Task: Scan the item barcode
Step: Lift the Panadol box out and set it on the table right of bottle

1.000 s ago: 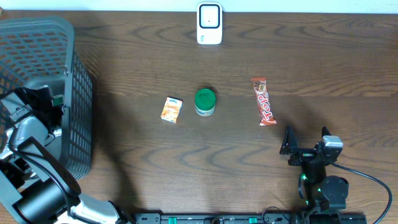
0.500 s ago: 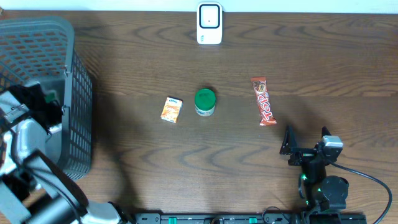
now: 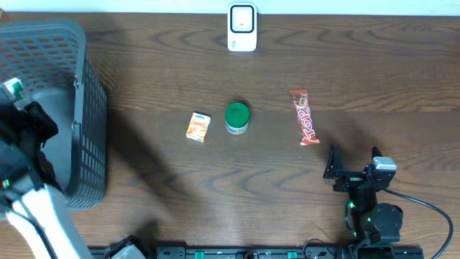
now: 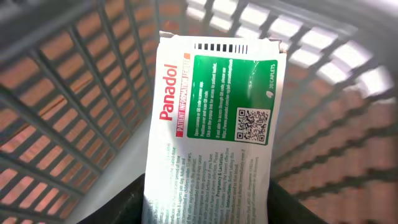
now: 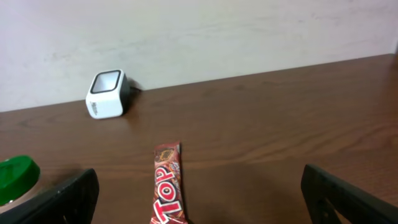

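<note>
Progress first. The scan is not yet done, judging by where things lie. The wide brown surface (image 3: 165, 65) separates my load from the reader. The grey mesh basket (image 3: 80, 108) sits at the far left edge. The white scanner (image 3: 242, 27) stands at the far edge near the middle, well apart from the basket. My left claw (image 3: 23, 108) is over the basket, closed on the lower end of a Panadol box (image 4: 211, 124). The box stands up between the fingers, its green panel, square code and a short striped strip at the top turned to my wrist camera. So I judge the pick is made. What is left is to clear the basket, carry the box across and turn a code toward the scanner's window.

Now the room. The basket's walls ring the box on every side in the wrist view, so the rim is the first edge I must clear, and I would go up before going sideways. Beyond the rim, the back strip of the surface toward the scanner is bare wood.

Three smaller things lie in a row mid-surface: the Top bar (image 3: 305, 116), a green-lidded jar (image 3: 237, 117) and a small orange packet (image 3: 198, 126). All are nearer me than the scanner, so a path along the far side passes behind them.

My right claw (image 3: 353, 164) rests near the front right, jaws spread wide and holding nothing, well clear of that path.
</note>
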